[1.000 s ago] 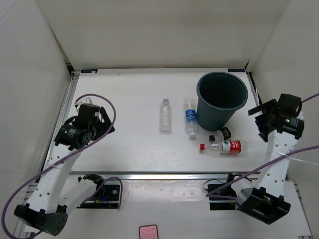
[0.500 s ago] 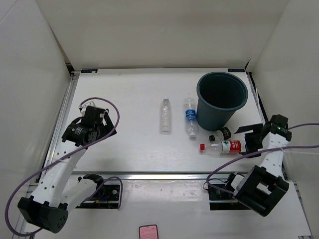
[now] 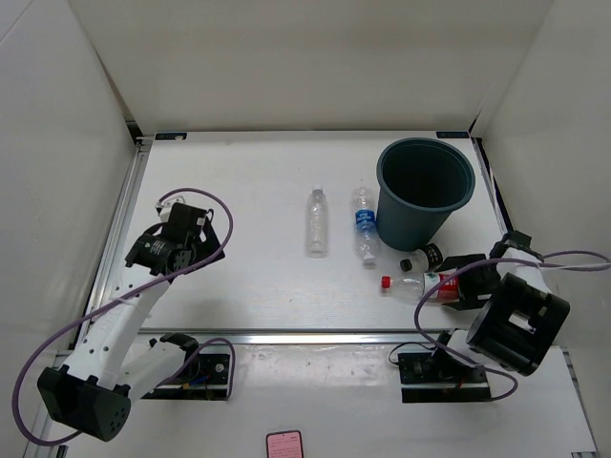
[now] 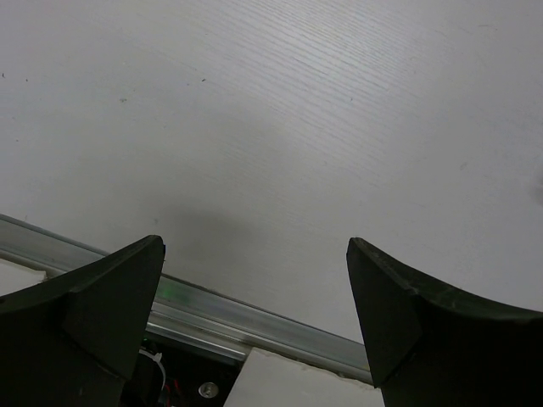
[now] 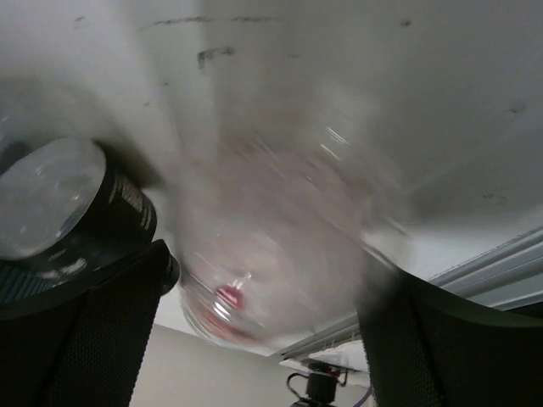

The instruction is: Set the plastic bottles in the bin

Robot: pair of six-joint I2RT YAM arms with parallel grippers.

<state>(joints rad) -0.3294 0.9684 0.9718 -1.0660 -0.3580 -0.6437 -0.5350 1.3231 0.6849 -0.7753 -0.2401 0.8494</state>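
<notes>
- My right gripper [image 5: 265, 264] has its fingers spread either side of the base of the red-labelled bottle [image 3: 427, 282]. The wrist view is smeared, so I can't tell whether either pad touches it
- That bottle lies on its side at about 4 o'clock on the table [image 3: 239, 181], red cap toward 9 o'clock and base toward 3 o'clock, where my gripper comes in
- The short dark bottle [image 3: 426, 257] sits just beside it at 12 o'clock, between it and the foot of the bin [image 3: 412, 227]
- The unlabelled bottle [image 3: 316, 221] and the blue-labelled bottle [image 3: 363, 224] lie near each other at 9 o'clock of the bin, both running 12 to 6
- My left gripper [image 4: 254, 254] hangs over bare table by the near rail, fingers wide apart and holding nothing
- I judge the red-labelled bottle to be empty: light, thin-walled, round and slick, so it may roll or squirt out of an end grip. I'd close gently across the body by the label, minding the dark bottle close to one finger
</notes>
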